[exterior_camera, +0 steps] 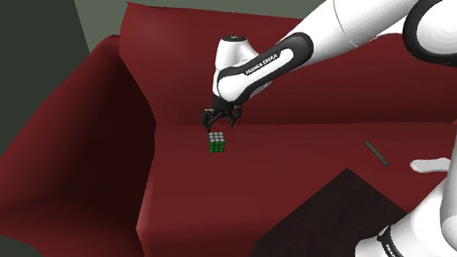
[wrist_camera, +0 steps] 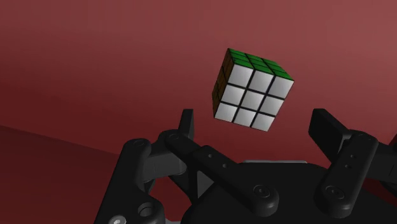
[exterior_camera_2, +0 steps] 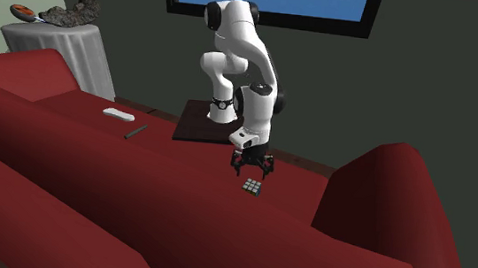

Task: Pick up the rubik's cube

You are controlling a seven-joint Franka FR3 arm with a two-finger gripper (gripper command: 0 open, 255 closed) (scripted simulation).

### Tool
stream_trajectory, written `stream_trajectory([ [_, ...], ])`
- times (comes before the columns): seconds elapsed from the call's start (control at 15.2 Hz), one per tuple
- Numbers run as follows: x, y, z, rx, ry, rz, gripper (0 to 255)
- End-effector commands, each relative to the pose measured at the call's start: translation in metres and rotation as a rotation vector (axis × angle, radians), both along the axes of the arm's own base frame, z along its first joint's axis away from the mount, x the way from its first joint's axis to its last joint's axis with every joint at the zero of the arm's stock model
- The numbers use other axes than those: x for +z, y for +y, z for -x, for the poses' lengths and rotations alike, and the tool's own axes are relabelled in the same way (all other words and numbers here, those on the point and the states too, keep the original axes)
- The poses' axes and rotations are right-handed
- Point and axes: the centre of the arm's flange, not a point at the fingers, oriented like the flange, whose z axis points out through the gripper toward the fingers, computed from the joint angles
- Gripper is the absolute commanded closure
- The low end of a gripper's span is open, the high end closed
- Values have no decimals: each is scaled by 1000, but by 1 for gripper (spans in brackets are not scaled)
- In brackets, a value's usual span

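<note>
Currently the gripper is held with its jaws spread wide, and the rubik's cube is seen straight ahead of them, centred on their gap but untouched

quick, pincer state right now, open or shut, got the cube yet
pincer: open, holding nothing, fingers apart just above the cube, not touching it
</note>
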Motion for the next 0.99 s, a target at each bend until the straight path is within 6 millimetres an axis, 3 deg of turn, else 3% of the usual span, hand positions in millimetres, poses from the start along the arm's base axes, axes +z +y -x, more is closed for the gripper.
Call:
stream_trajectory([
  [0.0, -26, 2, -15, -1, 12, 1, 0],
  [0.53, -69, 3, -17, -2, 13, 1, 0],
  [0.66, -69, 3, -17, -2, 13, 1, 0],
  [0.73, -68, 3, -17, -2, 13, 1, 255],
  [0.92, -68, 3, -16, -2, 13, 1, 255],
])
